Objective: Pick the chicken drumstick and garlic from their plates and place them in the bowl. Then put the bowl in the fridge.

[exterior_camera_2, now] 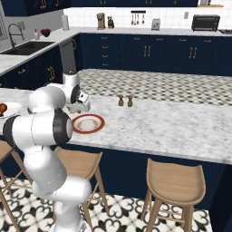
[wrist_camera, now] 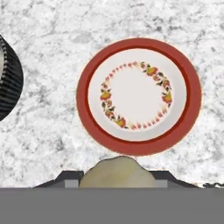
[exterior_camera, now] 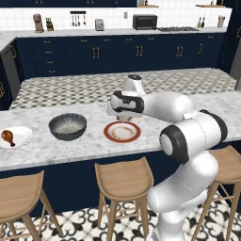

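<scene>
Two plates sit on a grey-veined marble counter [exterior_camera: 70,150] in a navy-cabinet kitchen; the gripper [wrist_camera: 117,183] holds the garlic [wrist_camera: 117,173] above the red-rimmed plate [wrist_camera: 139,96]; bowl [exterior_camera: 68,126] left; drumstick [exterior_camera: 7,137] on white plate [exterior_camera: 21,136].

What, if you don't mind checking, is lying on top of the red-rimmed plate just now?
Nothing: the red-rimmed plate shows only its painted flower ring. The garlic sits lifted between the tool's fingers, above the plate's near edge. The tool covers the garlic's lower part.
</scene>
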Controlling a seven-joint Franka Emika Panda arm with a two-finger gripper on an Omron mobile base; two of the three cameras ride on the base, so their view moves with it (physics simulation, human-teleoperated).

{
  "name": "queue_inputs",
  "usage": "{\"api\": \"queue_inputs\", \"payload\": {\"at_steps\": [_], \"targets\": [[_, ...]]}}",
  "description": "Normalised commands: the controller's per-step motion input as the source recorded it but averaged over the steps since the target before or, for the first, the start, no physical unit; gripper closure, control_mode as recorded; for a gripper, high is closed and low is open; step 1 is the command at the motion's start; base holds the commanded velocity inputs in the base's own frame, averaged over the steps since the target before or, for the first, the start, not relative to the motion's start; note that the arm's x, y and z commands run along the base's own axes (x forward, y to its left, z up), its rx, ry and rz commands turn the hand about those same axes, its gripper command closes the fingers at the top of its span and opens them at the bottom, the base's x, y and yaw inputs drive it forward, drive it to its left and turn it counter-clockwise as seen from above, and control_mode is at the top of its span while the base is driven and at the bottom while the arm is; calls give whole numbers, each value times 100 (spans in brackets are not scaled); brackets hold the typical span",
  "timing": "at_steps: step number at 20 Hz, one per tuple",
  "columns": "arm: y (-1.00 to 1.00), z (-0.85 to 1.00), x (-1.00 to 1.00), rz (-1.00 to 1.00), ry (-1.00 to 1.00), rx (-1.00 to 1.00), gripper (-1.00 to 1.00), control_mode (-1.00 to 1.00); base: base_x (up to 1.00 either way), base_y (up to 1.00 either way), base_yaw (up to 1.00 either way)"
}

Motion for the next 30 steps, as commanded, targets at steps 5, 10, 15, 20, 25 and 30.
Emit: {"api": "queue_inputs", "payload": {"at_steps": [5,10,15,20,25,30], "targets": [[79,35,-66,0,2,0,100,-100,0,0,0],[87,17,-33,0,1,0,100,-100,0,0,0],[72,3,4,1,1,0,100,-100,0,0,0],[67,0,42,1,15,-8,100,-100,0,0,0],[34,-11,59,0,6,-3,100,-100,0,0,0],[42,-31,38,0,0,-2,100,-100,0,0,0]]}}
